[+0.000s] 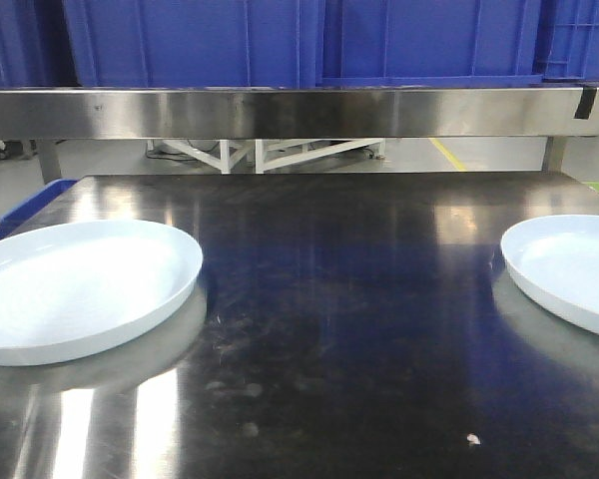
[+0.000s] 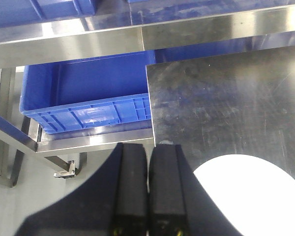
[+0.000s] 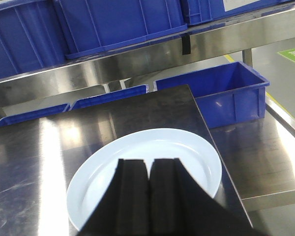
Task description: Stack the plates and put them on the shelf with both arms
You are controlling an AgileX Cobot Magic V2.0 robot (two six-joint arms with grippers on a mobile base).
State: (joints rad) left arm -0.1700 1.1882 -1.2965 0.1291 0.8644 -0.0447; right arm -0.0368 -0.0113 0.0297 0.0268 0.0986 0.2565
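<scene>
Two pale bluish-white plates lie flat on the dark steel table point(image 1: 339, 299), far apart. The left plate point(image 1: 75, 284) sits at the table's left edge; the right plate point(image 1: 569, 269) is cut off by the frame at the right. In the left wrist view my left gripper point(image 2: 148, 147) is shut and empty, hanging over the table's left edge with the left plate point(image 2: 255, 194) to its right. My right gripper point(image 3: 147, 162) is shut and empty, held above the right plate point(image 3: 147, 147). The front view shows neither arm.
A steel shelf rail point(image 1: 299, 110) runs across the back above the table, with blue crates point(image 1: 309, 40) on it. More blue crates sit lower beside the table, one at the left point(image 2: 83, 98) and one at the right point(image 3: 226, 96). A small white speck point(image 1: 472, 437) lies near the front.
</scene>
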